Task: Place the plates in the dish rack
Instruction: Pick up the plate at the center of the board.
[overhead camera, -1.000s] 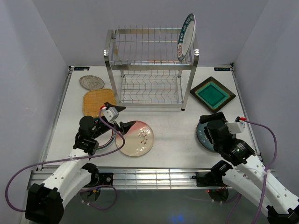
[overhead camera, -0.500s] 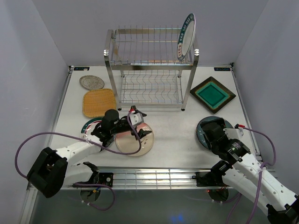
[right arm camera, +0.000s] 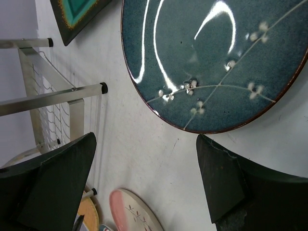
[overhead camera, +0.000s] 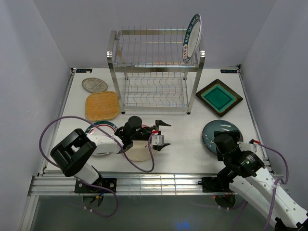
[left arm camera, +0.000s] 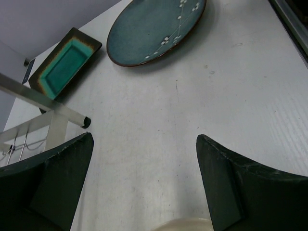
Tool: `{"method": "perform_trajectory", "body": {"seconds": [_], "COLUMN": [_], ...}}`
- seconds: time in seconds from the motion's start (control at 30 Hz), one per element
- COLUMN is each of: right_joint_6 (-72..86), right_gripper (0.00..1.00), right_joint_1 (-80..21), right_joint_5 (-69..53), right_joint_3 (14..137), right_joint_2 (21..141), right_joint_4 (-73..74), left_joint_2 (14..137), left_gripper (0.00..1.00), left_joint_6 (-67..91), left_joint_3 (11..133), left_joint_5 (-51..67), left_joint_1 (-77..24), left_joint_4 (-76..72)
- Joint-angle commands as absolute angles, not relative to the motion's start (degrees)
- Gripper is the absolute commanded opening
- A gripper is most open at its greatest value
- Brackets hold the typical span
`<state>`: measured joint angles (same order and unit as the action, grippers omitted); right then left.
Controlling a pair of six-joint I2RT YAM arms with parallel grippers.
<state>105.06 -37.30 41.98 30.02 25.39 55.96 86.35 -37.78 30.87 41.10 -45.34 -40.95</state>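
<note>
**Left arm swung across, right arm pulled back, nothing gripped**

The dish rack point(overhead camera: 154, 72) stands far centre, with the blue-patterned-rim plate point(overhead camera: 191, 37) upright at the right end of its top tier, as before. The left gripper point(overhead camera: 162, 134) has swept in from the left and now reaches rightward over the pink-cream plate point(overhead camera: 138, 153), jaws spread wide and empty, tips past its right edge. The right gripper point(right arm camera: 145, 139), also spread and empty, has drawn back toward the near edge, uncovering the dark blue-grey plate point(overhead camera: 224, 131). Loading seems barely begun; the pink-cream plate looks the likely next pick.
</note>
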Motion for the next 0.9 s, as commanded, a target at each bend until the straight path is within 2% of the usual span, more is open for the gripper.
{"method": "perform_trajectory", "body": {"seconds": [0.0, 0.2, 0.33, 0.7, 0.87], "right_joint_6": [109.42, 110.92, 110.92, 110.57, 109.42], "right_gripper": [0.90, 0.90, 0.90, 0.90, 0.90], "right_joint_1": [-37.35, -37.44, -37.35, -37.35, -37.35], "right_joint_5": [44.21, 45.17, 45.88, 46.41, 46.14], "right_joint_3": [29.71, 30.32, 30.23, 31.03, 30.76], "right_joint_2": [22.77, 23.20, 24.87, 22.24, 20.39], "right_joint_4": [60.80, 63.02, 62.84, 64.86, 64.42], "left_joint_2": [89.64, 98.77, 105.27, 123.21, 126.65], "left_gripper": [0.98, 0.98, 0.98, 0.84, 0.81], "left_joint_6": [-45.35, -54.56, -59.85, -66.97, -68.72], "left_joint_3": [32.78, 36.65, 38.14, 45.70, 52.89], "left_joint_5": [42.63, 40.44, 35.60, 30.94, 32.77], "left_joint_1": [-48.51, -53.25, -56.86, -59.06, -59.15], "left_joint_4": [-47.89, -50.10, -58.23, -77.42, -71.47]}}
